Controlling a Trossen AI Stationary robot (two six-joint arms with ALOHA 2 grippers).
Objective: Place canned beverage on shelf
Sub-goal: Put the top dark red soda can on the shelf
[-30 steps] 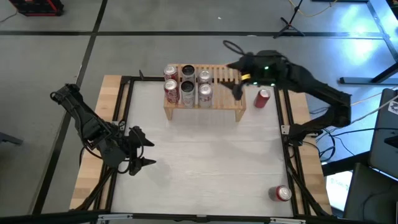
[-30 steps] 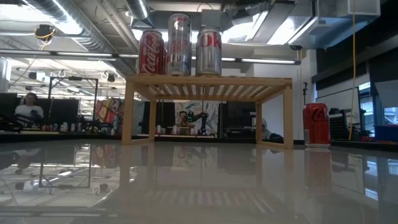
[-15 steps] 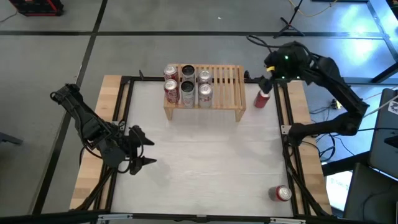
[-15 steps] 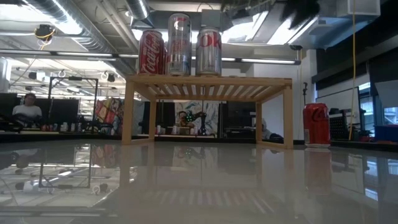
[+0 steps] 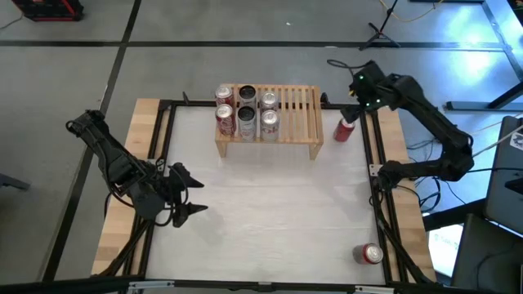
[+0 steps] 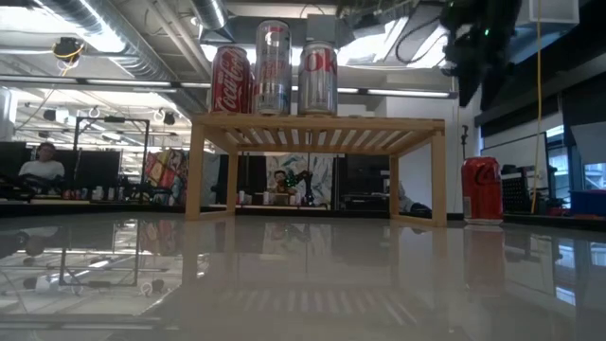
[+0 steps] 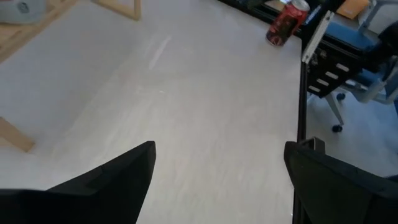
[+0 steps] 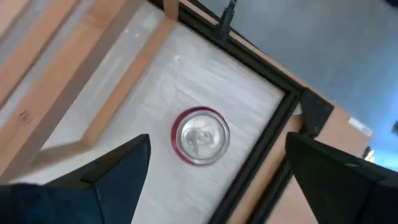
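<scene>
A red can (image 5: 346, 129) stands upright on the table just right of the light-wood shelf (image 5: 294, 106), apart from it. It also shows in the low view (image 6: 483, 189) and, top up, in the right wrist view (image 8: 200, 137). Several cans (image 5: 246, 110) stand on the left part of the shelf's slatted top. My right gripper (image 5: 351, 111) hangs open above the red can, pointing down, with a finger on either side of it in the right wrist view (image 8: 214, 180), well clear of it (image 6: 480, 57). My left gripper (image 5: 189, 193) waits open and empty at the table's left (image 7: 217, 180).
A second red can (image 5: 368, 254) stands near the table's near right corner, also in the left wrist view (image 7: 286, 22). The right part of the shelf's top (image 5: 301, 102) is bare. A black frame (image 5: 374, 147) runs along the table's edges. White tabletop (image 5: 270, 212) lies open in the middle.
My right gripper has gone from over the shelf's right end toward the table's right edge and now hangs over the red can. In the low view it has come down into the picture's top right. The cans have not moved.
</scene>
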